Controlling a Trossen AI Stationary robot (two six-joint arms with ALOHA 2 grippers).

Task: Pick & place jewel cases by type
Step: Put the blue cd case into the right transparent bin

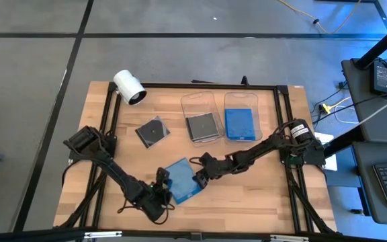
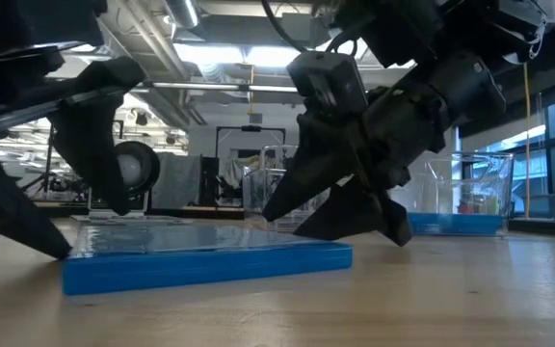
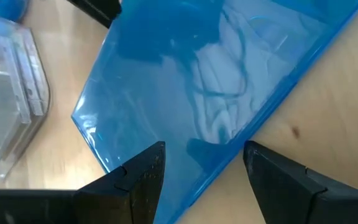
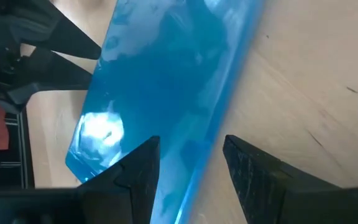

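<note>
On the wooden table (image 1: 247,202), a flat solid bright blue plastic jewel case (image 1: 183,181) lies near the front middle. The left gripper (image 1: 164,187) and right gripper (image 1: 199,175) reach low from opposite sides, fingers parted astride its edges (actual contact unclear).

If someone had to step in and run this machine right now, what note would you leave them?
Left pincer: open, at one edge of the blue case lying flat on the table's front.
Right pincer: open, at the opposite edge of that case.
Neither holds it.
Done: one blue case in the right tub, grey cases in the left tub.
Left: this blue case, plus a dark case loose on the table.
</note>
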